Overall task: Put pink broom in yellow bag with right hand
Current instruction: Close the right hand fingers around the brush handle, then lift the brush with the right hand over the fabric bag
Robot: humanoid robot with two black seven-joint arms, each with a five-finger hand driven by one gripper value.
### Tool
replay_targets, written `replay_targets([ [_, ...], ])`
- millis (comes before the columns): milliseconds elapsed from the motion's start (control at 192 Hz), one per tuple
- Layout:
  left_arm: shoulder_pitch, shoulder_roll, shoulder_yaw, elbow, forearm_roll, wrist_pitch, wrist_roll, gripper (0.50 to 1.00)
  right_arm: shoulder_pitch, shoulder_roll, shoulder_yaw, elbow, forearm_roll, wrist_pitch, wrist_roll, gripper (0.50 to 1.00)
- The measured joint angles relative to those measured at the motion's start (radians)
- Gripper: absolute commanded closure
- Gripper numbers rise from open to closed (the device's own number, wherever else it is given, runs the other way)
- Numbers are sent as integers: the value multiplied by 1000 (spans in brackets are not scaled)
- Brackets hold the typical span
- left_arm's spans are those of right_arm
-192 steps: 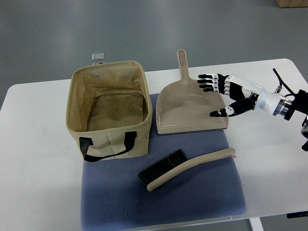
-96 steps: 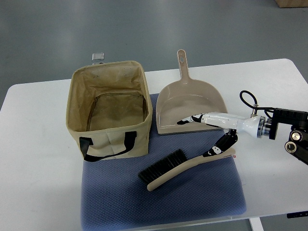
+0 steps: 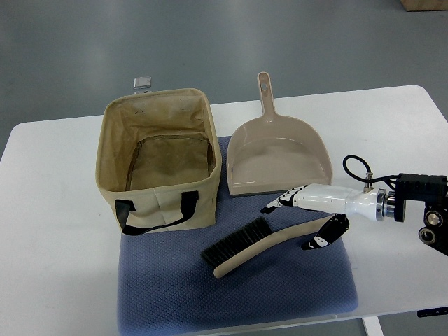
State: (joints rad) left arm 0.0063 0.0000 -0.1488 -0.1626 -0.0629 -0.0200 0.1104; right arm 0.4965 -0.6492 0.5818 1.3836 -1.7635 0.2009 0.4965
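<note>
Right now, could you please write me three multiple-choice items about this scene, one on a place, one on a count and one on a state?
1. Where does the broom lie?
A. inside the bag
B. on the blue mat, in front of the dustpan
C. on the bare white table

2. How many black handles show on the bag's near side?
A. one
B. two
C. four

3. What is the right hand doing?
A. fingers spread above and below the broom's handle, not clamped on it
B. lifting the broom over the bag
C. gripping the dustpan's handle

Answers: 1 B, the broom rests on the blue mat, nearer the camera than the dustpan. 2 A, a single black strap loops across the front wall. 3 A, the fingers reach over the handle and the thumb sits below it, with the broom flat on the mat.
</note>
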Motion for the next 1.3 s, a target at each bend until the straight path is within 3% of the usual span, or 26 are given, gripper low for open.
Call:
replay_targets([
  [183, 0, 0, 0, 0, 0, 0, 0, 500, -6, -3, -33, 0, -41, -78, -23, 730],
  [496, 0, 0, 0, 0, 0, 0, 0, 500, -17, -1, -69, -2, -88, -139, -47, 779],
  [705, 0, 0, 0, 0, 0, 0, 0, 500, -24, 0, -74, -4, -108, -181, -70, 859],
  [1060, 0, 0, 0, 0, 0, 0, 0, 500, -26, 0, -79, -6, -136, -201, -73, 871],
  [1169, 0, 0, 0, 0, 0, 0, 0, 500, -27, 2, -79, -9, -140, -212, -73, 932],
  [1216, 0, 0, 0, 0, 0, 0, 0, 500, -27, 3, -78, -10, -141, -222, -73, 1000],
  [1300, 0, 0, 0, 0, 0, 0, 0, 500, -28, 3, -75, -12, -142, -248, -72, 1000],
])
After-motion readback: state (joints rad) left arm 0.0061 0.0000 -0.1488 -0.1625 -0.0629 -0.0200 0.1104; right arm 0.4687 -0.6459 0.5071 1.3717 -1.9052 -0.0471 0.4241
